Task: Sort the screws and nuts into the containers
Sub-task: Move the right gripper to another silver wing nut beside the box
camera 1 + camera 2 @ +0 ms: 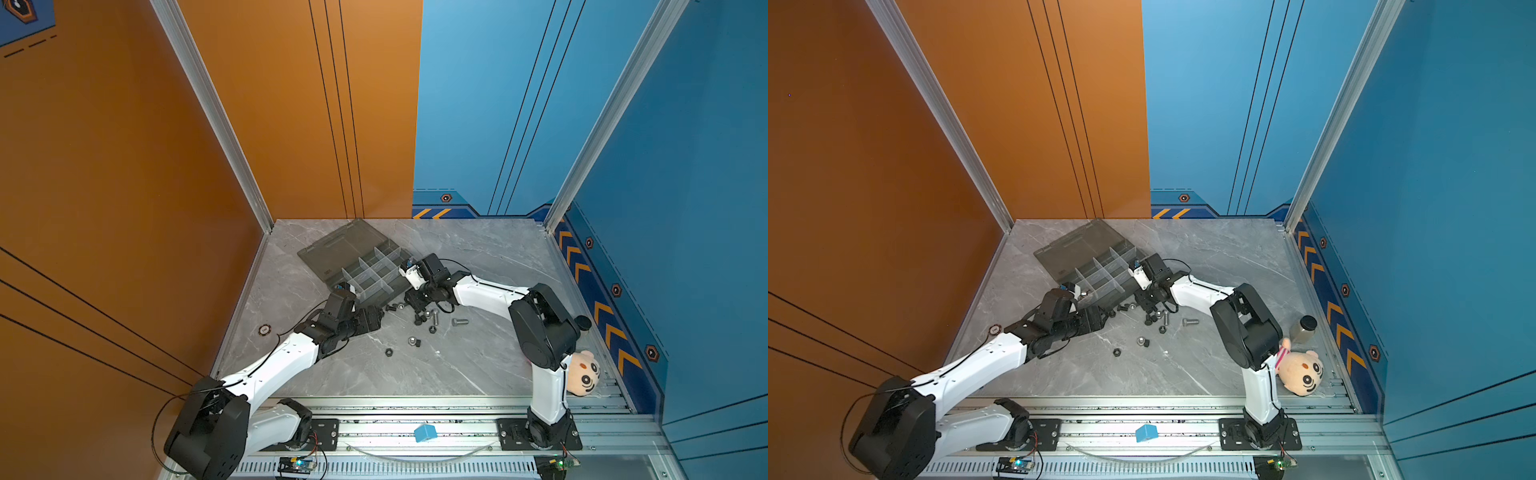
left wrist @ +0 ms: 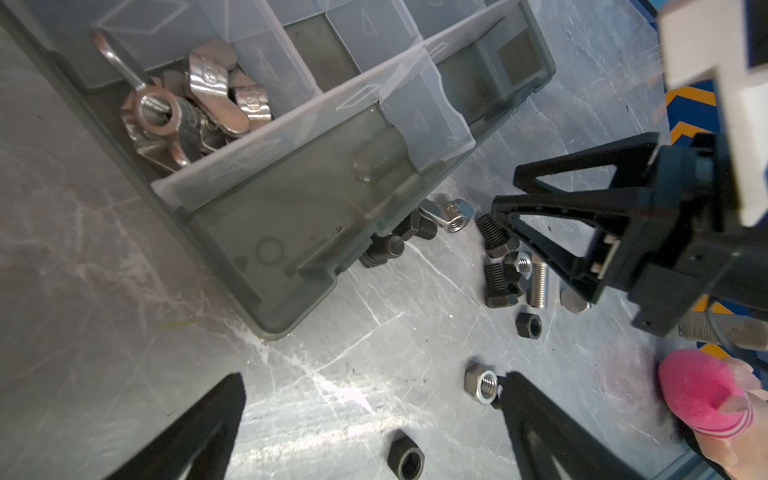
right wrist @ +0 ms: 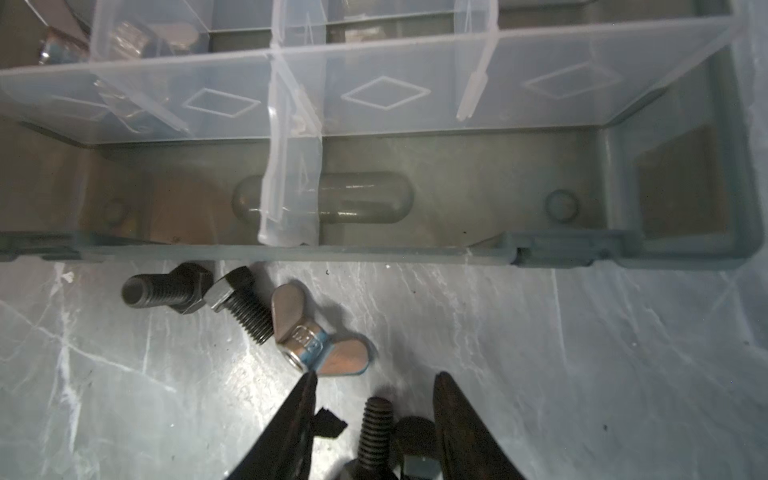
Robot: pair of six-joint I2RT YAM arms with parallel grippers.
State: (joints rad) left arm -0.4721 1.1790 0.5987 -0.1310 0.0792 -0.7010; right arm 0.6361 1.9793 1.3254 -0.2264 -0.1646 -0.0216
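Black screw (image 3: 376,428) between jaws of parted right hand (image 3: 376,374), thread toward containers (image 3: 374,249); left hand (image 2: 374,376) spread wide.

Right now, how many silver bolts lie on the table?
2. In a top view, one silver bolt lies beside the right claw; the other silver bolt lies alone, right of it. More may be hidden.
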